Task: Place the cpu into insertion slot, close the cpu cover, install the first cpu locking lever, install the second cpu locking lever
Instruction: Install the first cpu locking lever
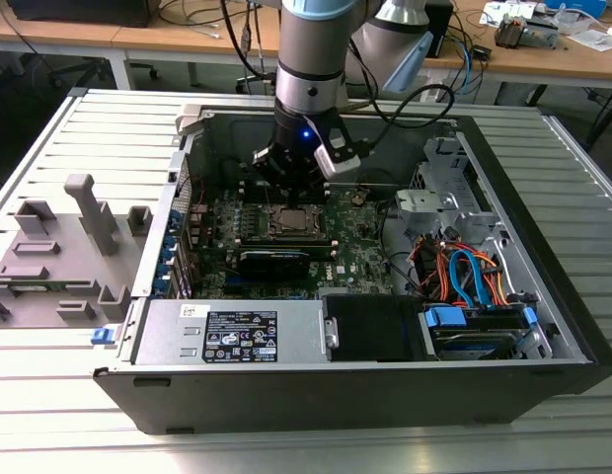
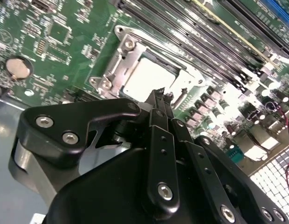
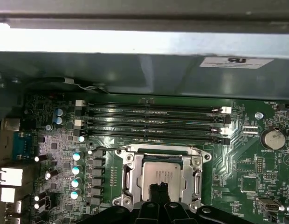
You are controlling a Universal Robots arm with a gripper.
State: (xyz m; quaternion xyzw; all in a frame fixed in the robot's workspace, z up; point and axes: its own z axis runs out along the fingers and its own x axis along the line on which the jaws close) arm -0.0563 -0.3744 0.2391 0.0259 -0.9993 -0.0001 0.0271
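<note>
— Black gripper (image 2: 162, 100) links crowd the front of the second wrist view; its two slim fingers (image 2: 156, 109) are pressed together with nothing between them, tip hanging just over the near rim of the insertion slot (image 2: 117, 70).

— So it carries nothing. Where is the cpu (image 3: 161, 175)?

— Already seated. In both wrist views its pale metal top lies flat in the socket, framed by the silver cpu cover (image 3: 130, 173), which looks folded down around it rather than standing up.

— And the levers?

— Harder to judge. A thin wire runs along the far side of the socket frame beside the memory slots (image 3: 154, 119), but I cannot tell whether either lever is hooked under its catch.

— Overall?

— My reading: chip placed, cover likely shut, levers undecided. In the exterior view the arm stands upright over the motherboard (image 1: 360, 252), toward the far side of the open computer case (image 1: 543, 286), which lies on the slatted table (image 1: 49, 395).
</note>
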